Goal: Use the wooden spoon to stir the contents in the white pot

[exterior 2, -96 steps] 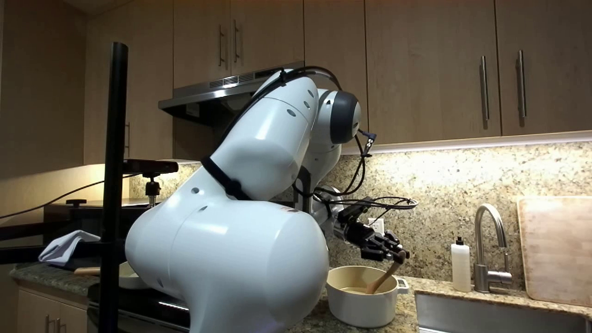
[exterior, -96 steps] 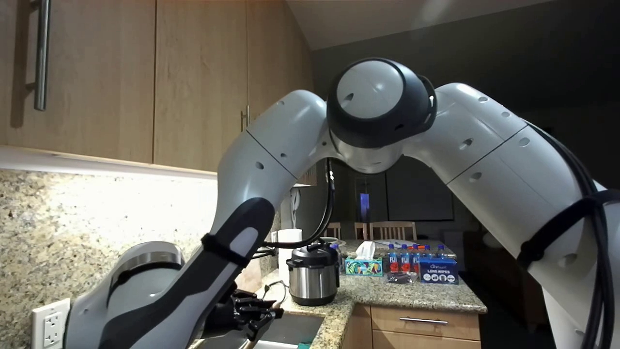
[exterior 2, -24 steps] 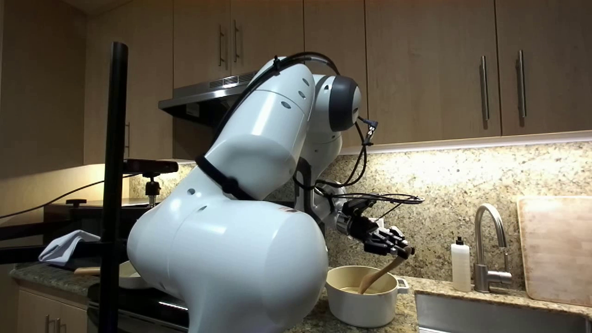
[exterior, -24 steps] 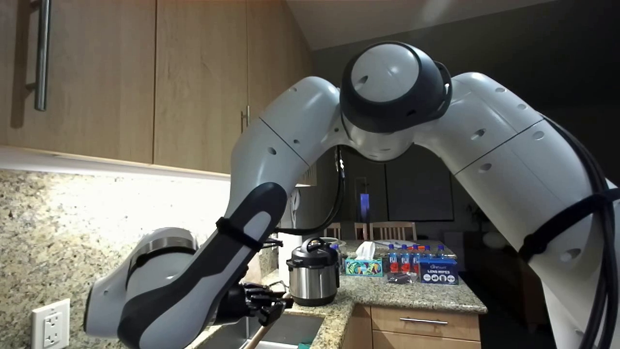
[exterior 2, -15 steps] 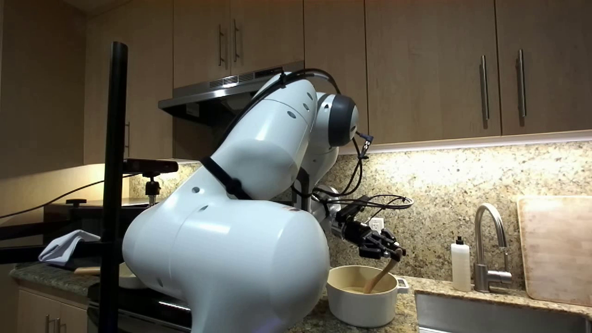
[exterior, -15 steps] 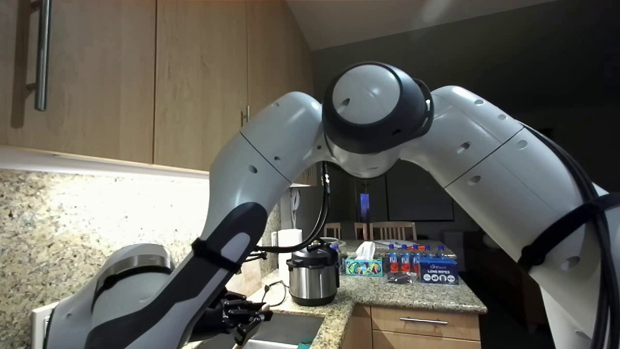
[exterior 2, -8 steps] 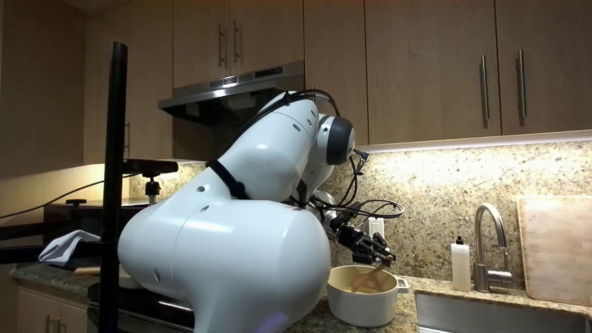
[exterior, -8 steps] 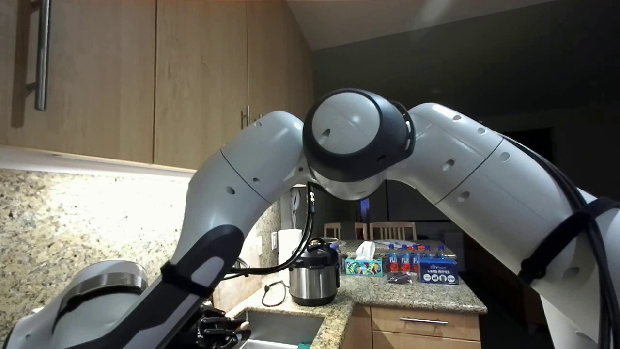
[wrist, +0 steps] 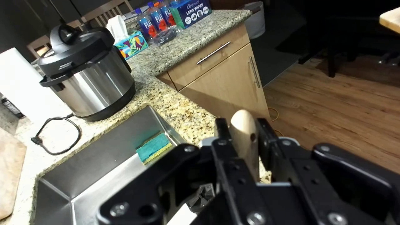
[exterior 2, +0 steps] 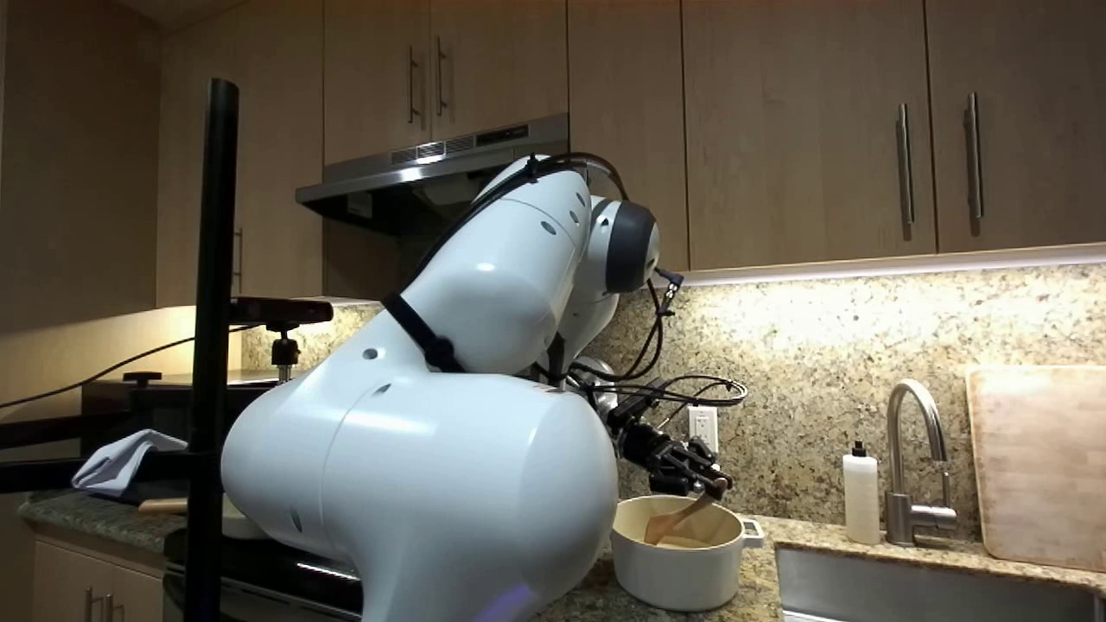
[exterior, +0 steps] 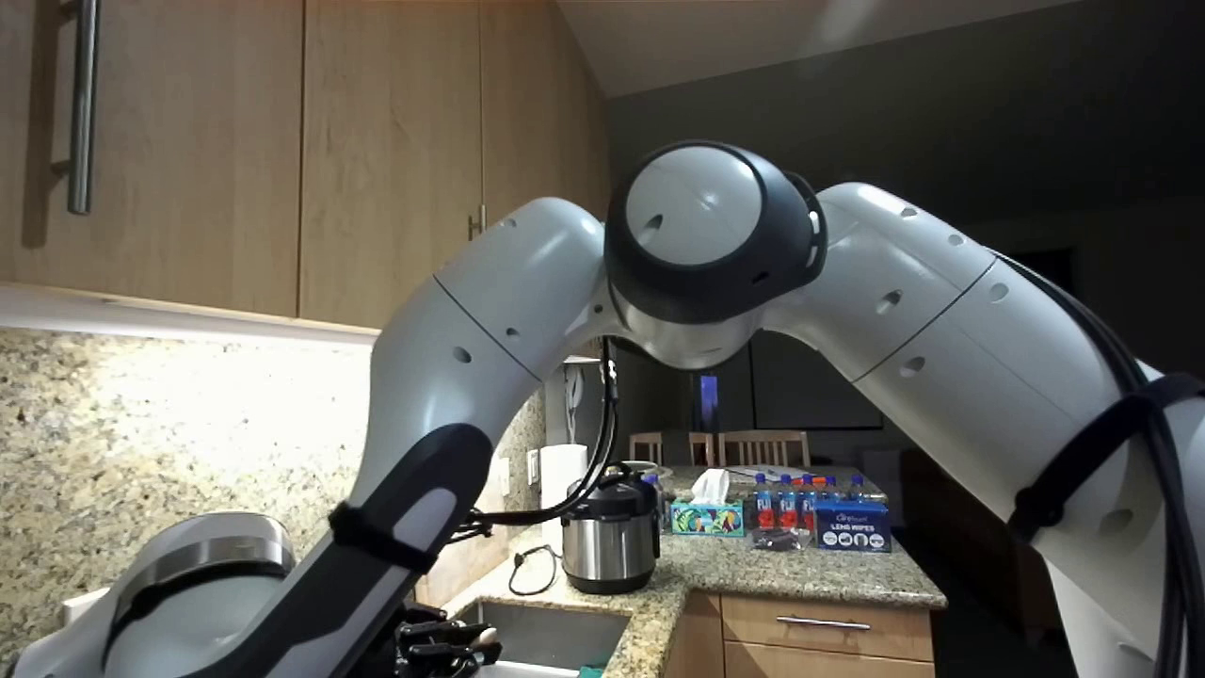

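In the wrist view, a green-and-yellow sponge [wrist: 153, 148] is lying in the steel sink [wrist: 103, 153], and on the granite counter [wrist: 184, 115] a bright tissue box [wrist: 133, 44] is standing near blue-capped bottles [wrist: 158, 21] and a blue box of lens wipes [wrist: 196, 11]. In an exterior view, a black-topped white bottle [exterior 2: 861, 498] is standing just beside the faucet [exterior 2: 900, 514], a cutting board [exterior 2: 1041, 466] is leaning against the backsplash [exterior 2: 821, 363], and a range hood [exterior 2: 449, 164] is jutting out under the upper cabinets [exterior 2: 501, 69].

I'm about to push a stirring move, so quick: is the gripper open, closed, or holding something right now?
Gripper: closed on the wooden spoon, its handle pinched between the fingers.
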Action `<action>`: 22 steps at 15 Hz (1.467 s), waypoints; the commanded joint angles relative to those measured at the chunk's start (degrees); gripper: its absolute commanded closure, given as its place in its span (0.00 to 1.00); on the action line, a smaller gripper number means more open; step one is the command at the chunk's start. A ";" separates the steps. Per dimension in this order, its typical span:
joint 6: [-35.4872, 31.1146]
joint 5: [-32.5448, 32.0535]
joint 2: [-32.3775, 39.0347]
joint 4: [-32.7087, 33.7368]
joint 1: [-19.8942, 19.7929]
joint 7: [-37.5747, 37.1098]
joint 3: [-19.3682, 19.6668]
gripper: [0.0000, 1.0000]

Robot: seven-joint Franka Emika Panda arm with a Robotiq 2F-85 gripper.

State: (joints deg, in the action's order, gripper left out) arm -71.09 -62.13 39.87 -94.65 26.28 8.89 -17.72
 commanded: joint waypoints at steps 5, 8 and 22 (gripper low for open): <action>-5.66 0.39 -9.98 -8.99 -4.62 -1.33 -0.31 0.91; -6.11 0.06 -9.28 -7.03 -4.84 -2.52 0.53 0.91; -4.46 -3.14 -2.95 -2.02 0.34 -3.60 1.00 0.92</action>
State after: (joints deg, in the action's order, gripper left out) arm -75.87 -64.03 38.12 -94.60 26.15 3.01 -16.38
